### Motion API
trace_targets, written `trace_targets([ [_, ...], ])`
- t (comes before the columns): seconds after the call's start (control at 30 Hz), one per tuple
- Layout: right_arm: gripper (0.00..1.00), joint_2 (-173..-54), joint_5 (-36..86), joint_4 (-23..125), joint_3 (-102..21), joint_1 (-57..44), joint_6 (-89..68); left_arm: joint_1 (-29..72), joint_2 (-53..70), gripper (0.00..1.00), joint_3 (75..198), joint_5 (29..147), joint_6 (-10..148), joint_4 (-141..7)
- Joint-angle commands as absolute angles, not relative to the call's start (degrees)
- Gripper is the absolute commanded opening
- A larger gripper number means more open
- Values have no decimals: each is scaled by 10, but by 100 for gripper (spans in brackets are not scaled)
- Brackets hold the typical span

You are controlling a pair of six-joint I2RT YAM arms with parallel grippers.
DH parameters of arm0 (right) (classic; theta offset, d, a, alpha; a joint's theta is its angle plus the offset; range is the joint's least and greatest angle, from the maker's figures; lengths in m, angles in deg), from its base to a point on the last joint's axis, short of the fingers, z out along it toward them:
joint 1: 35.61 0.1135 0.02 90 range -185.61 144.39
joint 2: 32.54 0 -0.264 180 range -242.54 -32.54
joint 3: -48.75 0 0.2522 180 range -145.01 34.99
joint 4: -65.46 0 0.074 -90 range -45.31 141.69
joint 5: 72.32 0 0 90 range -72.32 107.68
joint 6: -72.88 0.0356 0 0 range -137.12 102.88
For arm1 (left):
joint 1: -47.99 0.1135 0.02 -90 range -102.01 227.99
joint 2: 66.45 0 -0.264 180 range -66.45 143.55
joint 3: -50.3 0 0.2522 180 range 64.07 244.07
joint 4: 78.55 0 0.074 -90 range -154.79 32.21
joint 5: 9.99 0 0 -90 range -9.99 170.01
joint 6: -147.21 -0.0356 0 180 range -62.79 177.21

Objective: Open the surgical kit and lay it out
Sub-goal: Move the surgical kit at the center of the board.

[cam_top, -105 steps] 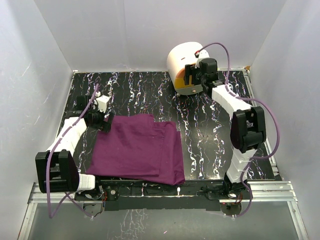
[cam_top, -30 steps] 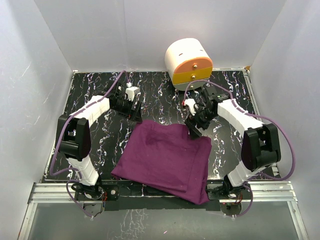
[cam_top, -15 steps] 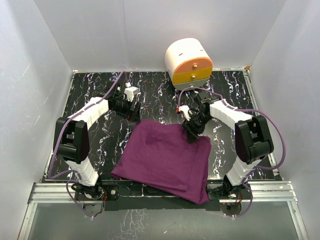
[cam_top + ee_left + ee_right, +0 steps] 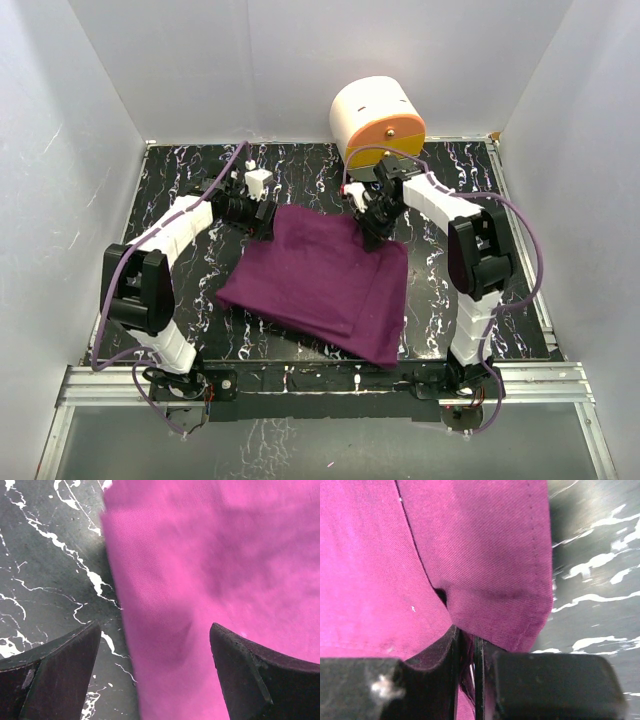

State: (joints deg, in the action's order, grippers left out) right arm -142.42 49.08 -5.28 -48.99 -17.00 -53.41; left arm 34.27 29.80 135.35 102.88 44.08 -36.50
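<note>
Top external view has the purple cloth lying folded and askew on the middle of the black marbled table, its far edge running between the two hands. At the far left corner the left hand is spread open, its fingers straddling the cloth's edge in the left wrist view. The right hand is pinched closed on a hemmed fold at the far right corner. Just behind it stands a white-and-orange drawer cabinet.
</note>
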Motion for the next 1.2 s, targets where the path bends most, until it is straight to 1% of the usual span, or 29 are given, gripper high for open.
trace_targets([
  [0.0,0,-1461,467,-34,-600,-196,-490,341,257,89,1358,1008,433,-359],
  [0.3,0,-1533,427,-118,-703,-214,-580,341,256,89,1356,995,440,-367],
  [0.33,1,-1539,425,-124,-718,-214,-581,342,255,89,1357,992,442,-368],
  [0.37,4,-1544,425,-134,-734,-214,-582,343,255,89,1358,988,443,-368],
  [0.4,10,-1547,426,-140,-749,-214,-580,343,254,89,1360,982,447,-369],
  [0.47,26,-1547,425,-145,-773,-213,-569,347,251,89,1361,973,454,-372],
  [0.5,37,-1540,424,-145,-783,-213,-563,351,249,90,1363,969,459,-375],
  [0.53,43,-1532,423,-144,-787,-212,-558,356,248,90,1363,966,465,-377],
  [0.6,65,-1512,416,-134,-785,-206,-547,369,244,90,1366,964,476,-381],
  [0.63,72,-1499,411,-127,-781,-200,-542,379,243,90,1368,965,481,-383],
  [0.67,76,-1487,405,-117,-774,-192,-536,387,241,90,1370,966,486,-385],
  [0.73,79,-1460,397,-95,-756,-172,-525,407,237,90,1371,971,496,-389],
  [0.93,79,-1408,413,-23,-681,-73,-475,475,229,90,1378,975,513,-397],
  [1.07,79,-1404,405,17,-634,15,-450,512,228,90,1380,966,514,-399],
  [1.17,79,-1408,398,51,-610,63,-435,525,225,90,1380,961,511,-400],
])
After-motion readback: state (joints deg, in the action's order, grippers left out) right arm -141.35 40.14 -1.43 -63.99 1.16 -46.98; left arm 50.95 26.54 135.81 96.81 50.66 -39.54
